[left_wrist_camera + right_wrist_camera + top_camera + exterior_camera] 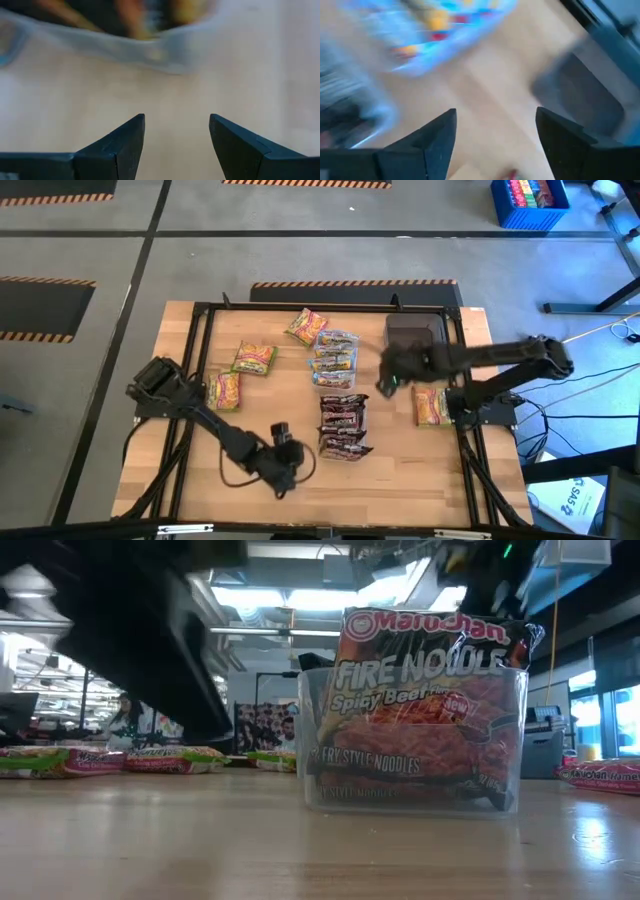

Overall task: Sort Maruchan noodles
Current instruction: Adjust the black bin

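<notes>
Maroon Maruchan noodles (343, 426) stand in a clear tub (412, 795) at the table's middle. Pale blue packets (334, 356) lie in a second tub just beyond them. Three yellow-green packets (254, 358) lie loose on the wood at the far left, and another (432, 406) lies at the right. My left gripper (295, 462) (177, 120) hovers open over bare wood, near-left of the maroon tub. My right gripper (384, 384) (496, 114) is open and raised between the blue packets and the grey tray, with nothing between its fingers.
A dark grey square tray (413, 332) sits at the far right of the table. A black frame (200, 320) runs around the work area. Bare wood (420, 470) lies along the near edge. A blue crate (528, 202) stands on the floor beyond the table.
</notes>
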Motion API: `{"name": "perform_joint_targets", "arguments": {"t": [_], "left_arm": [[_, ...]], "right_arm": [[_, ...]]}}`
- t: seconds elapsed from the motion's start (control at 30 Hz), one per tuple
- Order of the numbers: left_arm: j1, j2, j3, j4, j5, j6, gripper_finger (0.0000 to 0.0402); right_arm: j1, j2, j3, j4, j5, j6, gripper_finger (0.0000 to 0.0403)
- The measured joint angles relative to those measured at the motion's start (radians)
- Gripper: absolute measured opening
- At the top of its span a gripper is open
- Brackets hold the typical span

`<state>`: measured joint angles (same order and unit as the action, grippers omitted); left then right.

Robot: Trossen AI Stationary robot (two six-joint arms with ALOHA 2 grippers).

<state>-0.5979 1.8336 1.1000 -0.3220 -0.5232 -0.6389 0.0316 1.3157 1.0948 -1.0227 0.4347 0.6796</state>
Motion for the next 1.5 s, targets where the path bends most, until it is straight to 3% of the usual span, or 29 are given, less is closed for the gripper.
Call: {"name": "perform_joint_targets", "arguments": {"t": [0.2, 0.3, 0.4, 0.53, 0.87, 1.03, 1.23, 1.5], "left_arm": [[0.12, 0.0, 0.0, -0.026, 0.075, 0.024, 0.0218], [0.174, 0.0, 0.0, -0.025, 0.119, 0.073, 0.0218], [0.227, 0.0, 0.0, -0.023, 0.147, 0.122, 0.0218], [0.288, 0.0, 0.0, -0.022, 0.186, 0.175, 0.0218], [0.353, 0.0, 0.0, -0.018, 0.292, 0.196, 0.0218], [0.332, 0.0, 0.0, -0.017, 0.275, 0.204, 0.0218], [0.31, 0.0, 0.0, -0.017, 0.261, 0.258, 0.0218], [0.295, 0.0, 0.0, -0.018, 0.256, 0.349, 0.0218]], "right_arm": [[-0.389, -0.002, -0.1, 0.137, -0.064, -0.111, 0.0229], [-0.551, -0.002, -0.148, 0.306, -0.168, -0.213, 0.0221], [-0.671, 0.028, -0.176, 0.447, -0.318, -0.296, 0.0213], [-0.757, 0.103, -0.177, 0.508, -0.377, -0.376, 0.0203], [-0.791, 0.249, -0.177, 0.562, -0.409, -0.48, 0.0185], [-0.791, 0.253, -0.177, 0.48, -0.402, -0.516, 0.0113], [-0.775, 0.219, -0.176, 0.36, -0.471, -0.625, 0.0012], [-0.656, 0.146, -0.173, 0.077, -0.396, -0.801, 0.0011]]}}
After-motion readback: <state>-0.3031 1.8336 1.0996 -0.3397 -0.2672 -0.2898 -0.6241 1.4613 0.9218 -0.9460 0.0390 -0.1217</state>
